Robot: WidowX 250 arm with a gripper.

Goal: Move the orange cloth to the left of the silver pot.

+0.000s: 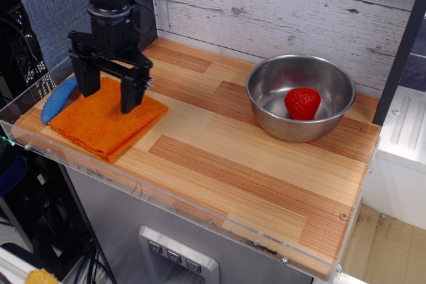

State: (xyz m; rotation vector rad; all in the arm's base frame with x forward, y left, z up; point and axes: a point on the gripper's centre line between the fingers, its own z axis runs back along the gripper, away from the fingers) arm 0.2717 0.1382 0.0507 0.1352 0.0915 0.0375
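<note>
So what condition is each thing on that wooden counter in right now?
Gripper: open, fingers straddling the cloth's back part.
Orange cloth: folded, lying flat at the counter's left end.
Silver pot: upright, holding a strawberry.
Strawberry: resting inside the pot.
Blue-handled fork: lying flat beside the cloth, partly hidden by the gripper.

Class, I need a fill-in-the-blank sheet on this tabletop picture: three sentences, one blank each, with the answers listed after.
1. The tool, its jaws spread open, is positioned over the ______ cloth.
2. Inside the silver pot sits a red ______.
3. The blue-handled fork lies beside the cloth, on the side ______ from the pot.

Missing words: orange; strawberry; farther
</note>
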